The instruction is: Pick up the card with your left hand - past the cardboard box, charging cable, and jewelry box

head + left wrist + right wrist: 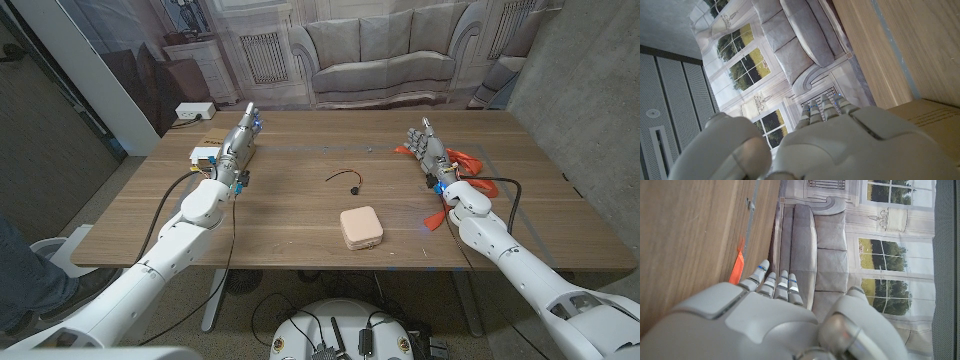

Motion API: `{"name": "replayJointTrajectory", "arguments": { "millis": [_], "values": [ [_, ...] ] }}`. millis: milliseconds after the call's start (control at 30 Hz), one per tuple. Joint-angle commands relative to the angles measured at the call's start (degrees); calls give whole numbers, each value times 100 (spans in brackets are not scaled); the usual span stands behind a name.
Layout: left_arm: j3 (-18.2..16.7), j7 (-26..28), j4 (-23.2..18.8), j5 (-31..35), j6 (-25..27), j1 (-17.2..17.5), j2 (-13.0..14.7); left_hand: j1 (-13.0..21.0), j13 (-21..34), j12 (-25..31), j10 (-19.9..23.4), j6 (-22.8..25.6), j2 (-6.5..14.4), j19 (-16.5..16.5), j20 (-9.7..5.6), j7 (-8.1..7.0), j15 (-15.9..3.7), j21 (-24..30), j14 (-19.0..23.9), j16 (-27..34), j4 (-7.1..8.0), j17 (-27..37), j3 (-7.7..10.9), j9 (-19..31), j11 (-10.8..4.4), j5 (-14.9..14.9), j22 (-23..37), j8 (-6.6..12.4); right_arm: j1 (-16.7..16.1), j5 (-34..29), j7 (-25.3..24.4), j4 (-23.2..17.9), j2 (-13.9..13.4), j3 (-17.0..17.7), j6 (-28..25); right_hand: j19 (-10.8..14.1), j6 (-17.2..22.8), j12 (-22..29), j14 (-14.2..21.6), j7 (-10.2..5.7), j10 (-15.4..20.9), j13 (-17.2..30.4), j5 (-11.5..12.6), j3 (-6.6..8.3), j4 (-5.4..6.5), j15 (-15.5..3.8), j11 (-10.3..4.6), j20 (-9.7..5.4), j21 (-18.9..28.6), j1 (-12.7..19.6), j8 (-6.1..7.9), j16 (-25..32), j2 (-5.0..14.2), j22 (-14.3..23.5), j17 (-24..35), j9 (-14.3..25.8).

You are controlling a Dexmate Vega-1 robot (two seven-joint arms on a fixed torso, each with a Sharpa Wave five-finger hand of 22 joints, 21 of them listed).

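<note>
- We judge the task to be at an early stage: nothing has been lifted, and the left hand (238, 140) holds nothing.
- The left hand is out over the far left part of the table (290, 235). Its fingers are straight and pointing away from the robot, and it is empty. The left wrist view also shows the fingers (822, 107) stretched out and not curled.
- The cardboard box (210, 134) lies beneath this hand, showing on both sides of it. In the left wrist view a brown corner of the box (935, 125) sits right next to the hand.
- A small flat white and yellow thing (203, 155) lies at the near end of the box, just beside the left wrist. We take it to be the card, but it is too small to be sure.
- If so, the card is well behind the fingertips, not in front of them. We cannot tell whether the hand touches it.
- The charging cable (346, 179) lies near the table's middle, well apart from the left hand. The jewelry box (360, 227) is nearer the robot.
- What is left: bring the fingers onto the card, pinch it and lift. A thin card flat on wood may be hard to get under.
- The right hand (428, 150) waits at the far right with fingers extended and empty, next to some orange strips (470, 160).
</note>
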Motion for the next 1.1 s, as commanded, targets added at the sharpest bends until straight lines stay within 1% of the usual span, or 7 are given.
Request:
{"name": "replayJointTrajectory", "arguments": {
  "millis": [33, 267, 533, 667, 733, 900, 1100],
  "values": [
    [-77, -35, -300, 119, 202, 134, 278, 59, 18, 45, 70, 45, 15, 22, -158, 2, 7, -24, 43, 32, -40, 3, 5, 22, -24, 60, 24, 45, -248, -25, -271, -436, -173, 84, -132, 39, 47, 40, 41, 2, 57, 18, 40, -16, 39, -11, 22, -101, -23, 5, 46, 2, 49, 18, 25, 11],
    [-229, 100, -497, 154, 242, 392, 428, 86, 18, 46, 87, 64, 37, 28, -162, 1, 6, -26, 56, 29, -49, 3, 10, 23, -17, 71, 25, 45, -325, -14, -367, -602, -234, 108, -213, 46, 60, 41, 52, -3, 68, 18, 38, -18, 38, -4, 27, -98, -43, 4, 46, 3, 59, 19, 25, 11],
    [-397, 247, -639, 220, 223, 650, 532, 114, 18, 45, 105, 83, 59, 31, -162, 5, 9, -30, 83, 31, -58, 3, 12, 23, -18, 83, 25, 43, -371, -17, -398, -609, -206, 126, -124, 49, 73, 35, 54, -2, 64, 19, 35, -20, 37, 13, 24, -84, -69, 0, 45, 0, 69, 20, 26, 11],
    [-444, 350, -673, 355, 212, 701, 565, 130, 18, 47, 120, 97, 69, 31, -160, -9, 5, -33, 103, 33, -64, 4, 12, 24, -14, 89, 26, 44, -373, -10, -419, -594, -181, 126, -115, 51, 85, 38, 59, 1, 76, 20, 34, -22, 36, 9, 38, -81, -82, -1, 46, 0, 74, 21, 26, 11],
    [-464, 368, -681, 397, 203, 718, 579, 141, 18, 54, 145, 114, 75, 33, -161, -6, 2, -34, 120, 36, -68, 3, 11, 24, -31, 93, 26, 47, -379, -9, -441, -601, -169, 127, -112, 53, 92, 40, 58, -3, 82, 20, 33, -22, 36, 3, 38, -80, -88, -2, 47, -2, 77, 22, 26, 11],
    [-498, 356, -633, 428, 136, 725, 565, 159, 17, 55, 162, 138, 84, 35, -164, -10, -7, -37, 141, 37, -74, 3, 10, 24, -17, 100, 26, 50, -391, -36, -463, -621, -172, 116, -102, 58, 100, 36, 63, -6, 80, 20, 31, -24, 35, 3, 28, -78, -106, -4, 46, -2, 84, 23, 26, 11],
    [-488, 359, -494, 467, -28, 696, 454, 179, 17, 60, 191, 170, 94, 38, -173, -16, -14, -40, 165, 38, -82, 4, 7, 25, -32, 108, 26, 55, -401, 95, -358, -636, -155, 149, -121, 62, 117, 35, 73, -13, 82, 21, 29, -26, 33, 3, 31, -76, -121, -4, 49, -1, 88, 24, 26, 11]
  ]
}}
